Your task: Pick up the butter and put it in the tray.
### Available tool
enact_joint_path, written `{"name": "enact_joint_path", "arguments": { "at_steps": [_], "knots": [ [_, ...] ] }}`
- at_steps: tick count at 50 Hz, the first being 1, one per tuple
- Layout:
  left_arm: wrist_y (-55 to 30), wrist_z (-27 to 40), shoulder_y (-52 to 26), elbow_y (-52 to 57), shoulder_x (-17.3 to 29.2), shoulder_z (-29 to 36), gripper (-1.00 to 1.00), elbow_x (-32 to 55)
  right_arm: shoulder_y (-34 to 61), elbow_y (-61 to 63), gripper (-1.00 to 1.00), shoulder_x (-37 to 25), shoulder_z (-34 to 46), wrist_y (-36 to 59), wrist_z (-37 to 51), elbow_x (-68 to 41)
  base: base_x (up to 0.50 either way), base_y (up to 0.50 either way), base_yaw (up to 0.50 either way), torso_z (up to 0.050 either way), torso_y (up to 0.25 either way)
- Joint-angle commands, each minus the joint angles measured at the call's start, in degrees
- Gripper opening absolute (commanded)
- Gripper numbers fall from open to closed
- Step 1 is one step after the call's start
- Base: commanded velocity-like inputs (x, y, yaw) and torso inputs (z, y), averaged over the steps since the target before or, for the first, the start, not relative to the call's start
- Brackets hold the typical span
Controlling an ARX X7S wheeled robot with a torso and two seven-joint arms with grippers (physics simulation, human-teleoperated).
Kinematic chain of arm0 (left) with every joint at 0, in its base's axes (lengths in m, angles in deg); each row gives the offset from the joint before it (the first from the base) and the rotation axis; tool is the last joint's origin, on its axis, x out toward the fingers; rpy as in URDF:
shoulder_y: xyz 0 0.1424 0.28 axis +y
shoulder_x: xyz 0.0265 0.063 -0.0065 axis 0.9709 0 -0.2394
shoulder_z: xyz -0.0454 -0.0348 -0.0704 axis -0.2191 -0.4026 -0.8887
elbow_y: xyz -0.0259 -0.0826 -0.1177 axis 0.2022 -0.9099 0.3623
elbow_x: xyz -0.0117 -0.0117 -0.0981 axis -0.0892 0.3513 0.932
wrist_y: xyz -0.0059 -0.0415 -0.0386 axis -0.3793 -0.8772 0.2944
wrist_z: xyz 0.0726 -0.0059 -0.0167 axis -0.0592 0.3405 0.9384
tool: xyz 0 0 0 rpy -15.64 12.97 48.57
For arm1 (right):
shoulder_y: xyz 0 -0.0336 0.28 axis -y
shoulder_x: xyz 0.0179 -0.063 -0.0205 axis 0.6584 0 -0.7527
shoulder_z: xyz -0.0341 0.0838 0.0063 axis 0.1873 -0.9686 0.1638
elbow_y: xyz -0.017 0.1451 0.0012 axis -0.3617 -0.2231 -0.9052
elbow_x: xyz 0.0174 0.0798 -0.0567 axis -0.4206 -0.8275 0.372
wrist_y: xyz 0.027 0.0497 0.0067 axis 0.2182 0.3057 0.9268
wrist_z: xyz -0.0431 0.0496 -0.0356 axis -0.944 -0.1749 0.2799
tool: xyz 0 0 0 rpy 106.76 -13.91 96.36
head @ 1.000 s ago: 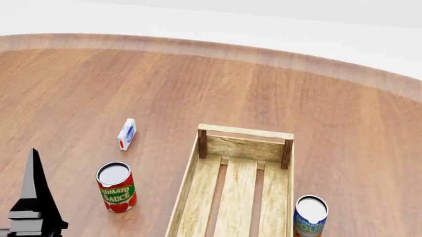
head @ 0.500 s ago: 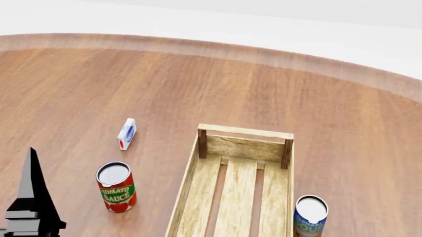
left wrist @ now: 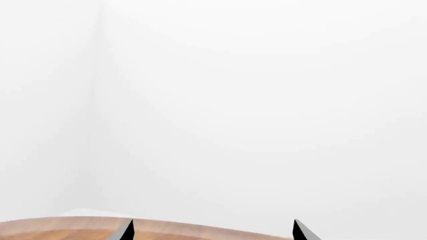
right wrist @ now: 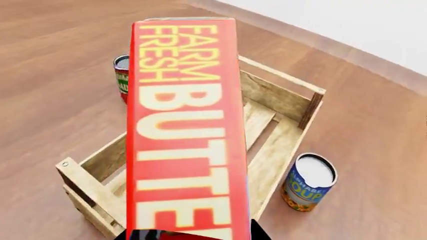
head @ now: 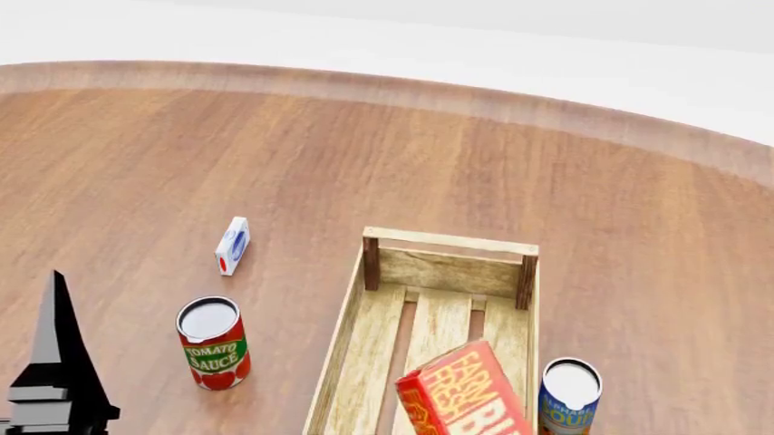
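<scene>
The butter (right wrist: 183,130), a red-and-orange carton lettered "FARM FRESH BUTTER", fills the middle of the right wrist view. My right gripper (right wrist: 193,235) is shut on its near end, a dark finger on each side. The carton hangs tilted above the tray (right wrist: 277,97), a light-wood slatted crate. In the head view the butter (head: 466,394) shows at the bottom edge over the tray's (head: 448,243) near part; the right gripper itself is out of that view. My left gripper (head: 54,353) stands at the bottom left, open and empty, with its fingertips (left wrist: 127,231) wide apart facing the wall.
A tomato sauce can (head: 213,343) stands left of the tray, also in the right wrist view (right wrist: 121,75). A blue soup can (head: 568,396) stands against the tray's right side, also in the right wrist view (right wrist: 308,181). A small white-and-blue carton (head: 232,245) lies further back left.
The butter has come into the head view from the bottom edge and now hangs over the tray. The left gripper has hardly moved.
</scene>
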Motion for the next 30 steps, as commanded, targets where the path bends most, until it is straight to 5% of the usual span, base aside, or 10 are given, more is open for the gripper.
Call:
{"name": "enact_joint_path", "arguments": {
  "at_steps": [1, 30],
  "knots": [
    [0.2, 0.2, 0.1, 0.0, 0.2, -0.1, 1.0, 0.2, 14.7, -4.6, -1.0, 11.1, 0.5, 7.5, 1.7, -0.6, 0.0, 0.0, 0.0, 0.0, 0.0],
    [0.6, 0.3, -0.1, -0.1, 0.5, 0.1, 1.0, 0.6, 27.0, -19.9, -1.0, 30.9, -1.3, 9.2, 17.5, -1.8, 0.0, 0.0, 0.0, 0.001, 0.001]
  ]
}}
